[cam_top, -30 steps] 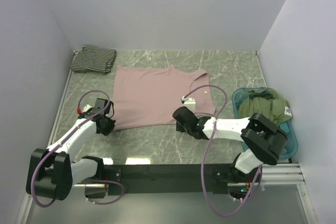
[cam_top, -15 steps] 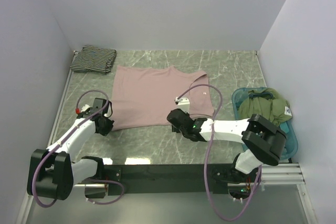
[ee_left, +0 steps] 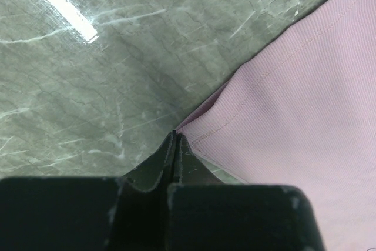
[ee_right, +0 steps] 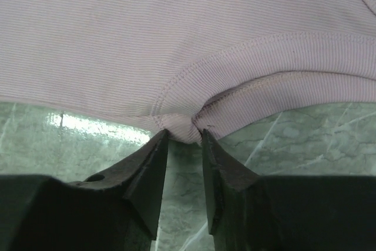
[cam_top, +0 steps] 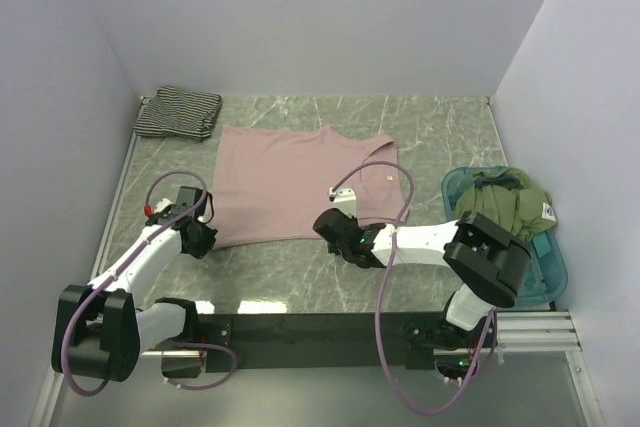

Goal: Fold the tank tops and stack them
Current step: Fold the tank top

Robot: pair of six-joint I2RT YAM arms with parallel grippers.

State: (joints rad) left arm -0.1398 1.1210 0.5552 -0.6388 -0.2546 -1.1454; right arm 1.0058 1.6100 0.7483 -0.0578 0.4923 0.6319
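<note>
Mauve-pink tank top [cam_top: 290, 182] spread flat in the middle of the desk [cam_top: 440, 127], fine ribbed knit, stitched hems, neck end toward the right. Striped tank top [cam_top: 178, 113] folded small in the far left corner, well apart. So: two tops, two claws, one teal tray [cam_top: 452, 187] at right with an olive garment [cam_top: 510, 197] heaped in it. Left claw [ee_left: 176, 136] pinched fully closed right at the pink hem corner, can't tell if gripping fabric. Right claw [ee_right: 182, 136] narrow, nipping a bunched bit of the near edge seam.
</note>
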